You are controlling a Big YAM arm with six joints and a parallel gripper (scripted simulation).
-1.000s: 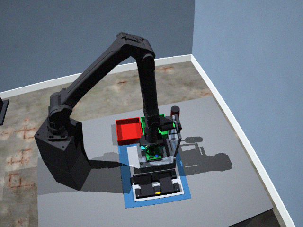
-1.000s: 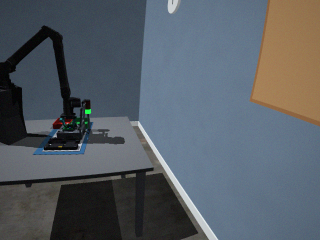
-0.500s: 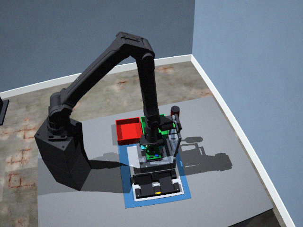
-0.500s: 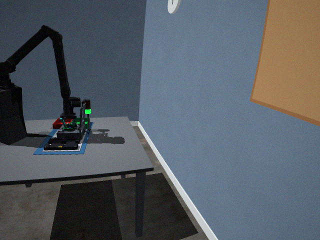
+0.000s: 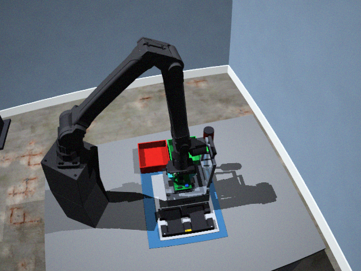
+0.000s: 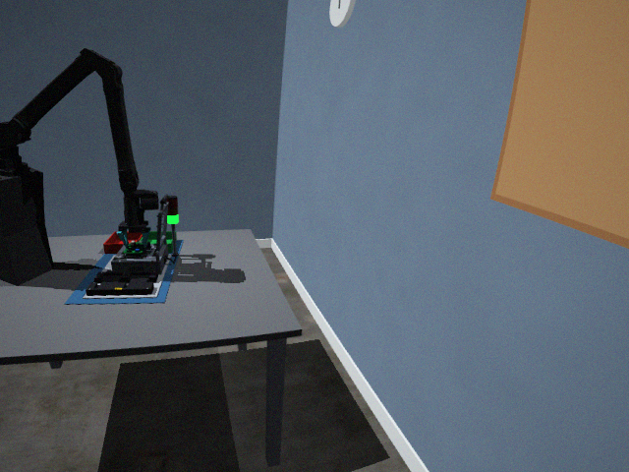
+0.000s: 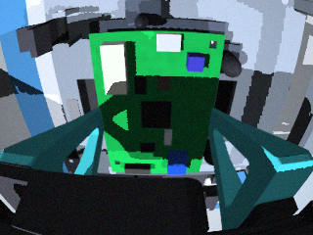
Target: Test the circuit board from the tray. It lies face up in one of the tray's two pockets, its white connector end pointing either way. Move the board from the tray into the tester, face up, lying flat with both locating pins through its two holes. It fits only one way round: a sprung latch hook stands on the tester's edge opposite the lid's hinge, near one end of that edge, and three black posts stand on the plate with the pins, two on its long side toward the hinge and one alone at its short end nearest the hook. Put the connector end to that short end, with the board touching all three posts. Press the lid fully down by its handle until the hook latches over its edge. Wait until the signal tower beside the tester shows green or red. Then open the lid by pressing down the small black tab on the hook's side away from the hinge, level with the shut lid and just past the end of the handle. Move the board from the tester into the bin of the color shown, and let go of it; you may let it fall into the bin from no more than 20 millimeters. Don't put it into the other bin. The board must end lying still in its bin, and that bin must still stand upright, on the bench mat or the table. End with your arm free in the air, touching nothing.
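My gripper (image 5: pixel 181 175) (image 6: pixel 133 241) (image 7: pixel 156 116) is shut on the green circuit board (image 5: pixel 183 186) (image 6: pixel 137 249) (image 7: pixel 156 59), a finger on each long side. The board is face up, a little above the tester (image 5: pixel 186 200) (image 6: pixel 133 265); no pin shows in its upper right hole in the wrist view. A black post (image 7: pixel 142 20) shows beyond its top edge, another (image 7: pixel 231 64) to its right. The lid (image 5: pixel 211 175) (image 6: pixel 161 228) stands open. The signal tower (image 5: pixel 208 131) (image 6: pixel 172 218) glows green. The green bin (image 5: pixel 194 158) (image 6: pixel 166 237) is partly hidden behind my arm.
The red bin (image 5: pixel 153 156) (image 6: pixel 112 244) stands upright left of the green bin. The black two-pocket tray (image 5: pixel 175 226) (image 6: pixel 119 286) lies in front of the tester on the blue mat (image 5: pixel 154 244) (image 6: pixel 76 299). The raised lid and tower stand close to my wrist's right side.
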